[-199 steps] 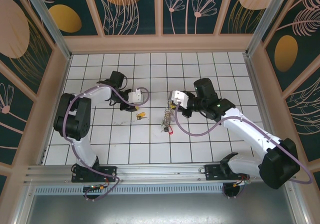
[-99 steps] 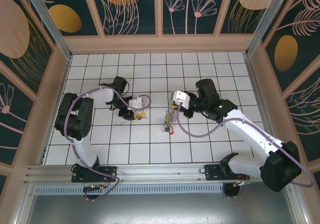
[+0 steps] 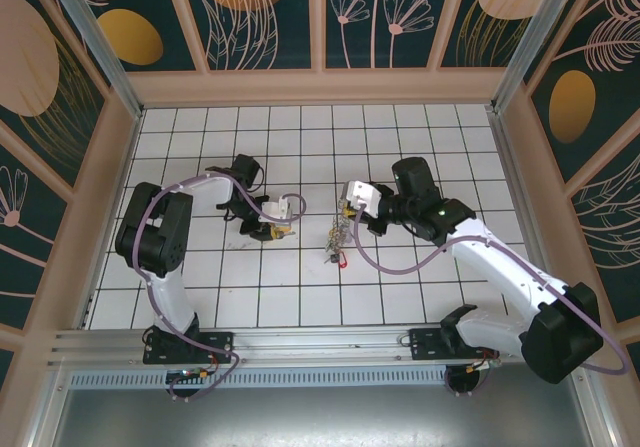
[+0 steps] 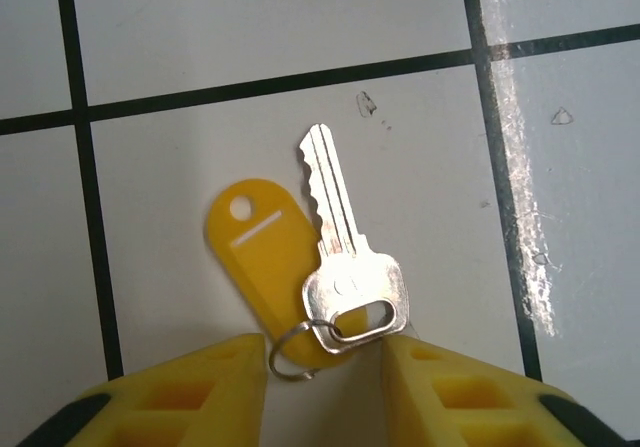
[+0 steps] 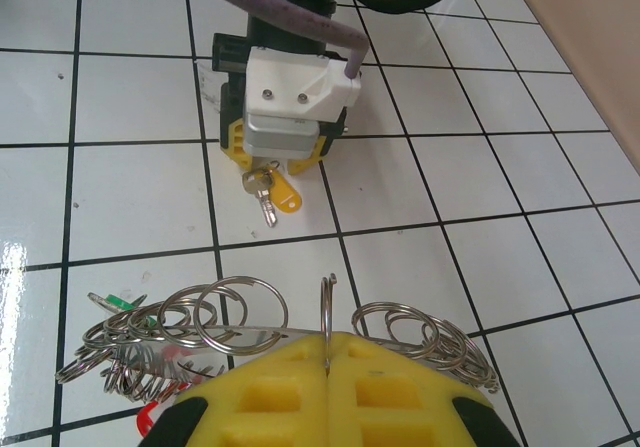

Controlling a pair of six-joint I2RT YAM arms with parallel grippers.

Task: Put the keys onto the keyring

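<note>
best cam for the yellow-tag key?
Left wrist: yellow-tag key lies close and sharp, teeth readable. Right wrist shows it small, head tucked under the left end effector. Top external: just a yellow speck.

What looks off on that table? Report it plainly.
The keyring, pinched in the shut right gripper, looks like a jumble of wire loops rather than one tidy ring. The yellow-tagged key lies flat on the tile apart from it, between the fingers of the open left gripper. Nothing appears broken or spilled.

keyring (image 5: 400,329): lower coils hidden behind right jaws | red key (image 5: 148,420): mostly hidden, shape unclear
</note>
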